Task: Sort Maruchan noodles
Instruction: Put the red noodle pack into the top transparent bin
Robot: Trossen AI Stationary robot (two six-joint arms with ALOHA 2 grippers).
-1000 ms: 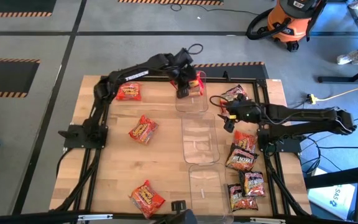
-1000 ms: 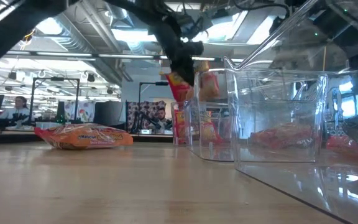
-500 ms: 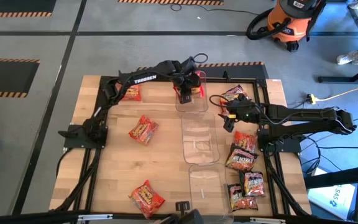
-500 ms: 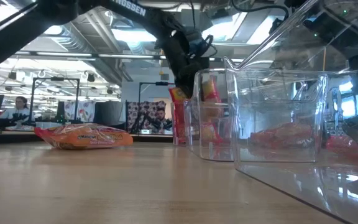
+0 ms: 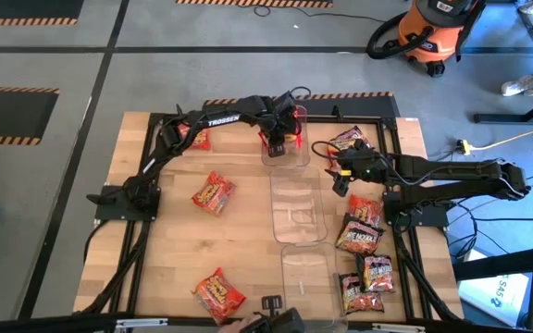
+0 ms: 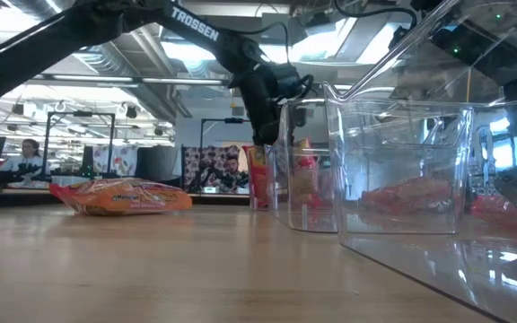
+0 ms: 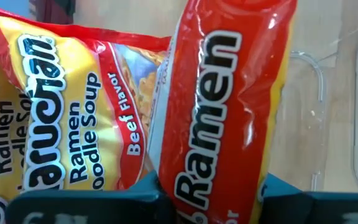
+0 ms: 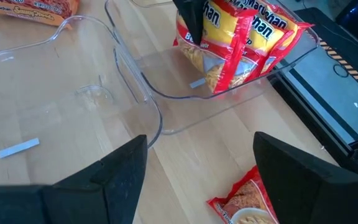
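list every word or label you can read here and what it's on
"TROSSEN": on the left arm.
"Ramen": on the red packet in the left gripper.
"Ramen Noodle Soup", "Beef Flavor": on the yellow packet beside it.
Print on packets lying on the table: too small.

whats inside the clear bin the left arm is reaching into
The far clear bin holds red-yellow Maruchan packets standing on edge. The left gripper is closed on one, lowering it in beside them. Exact count is unclear because they overlap; the bin floor beneath them is hidden.
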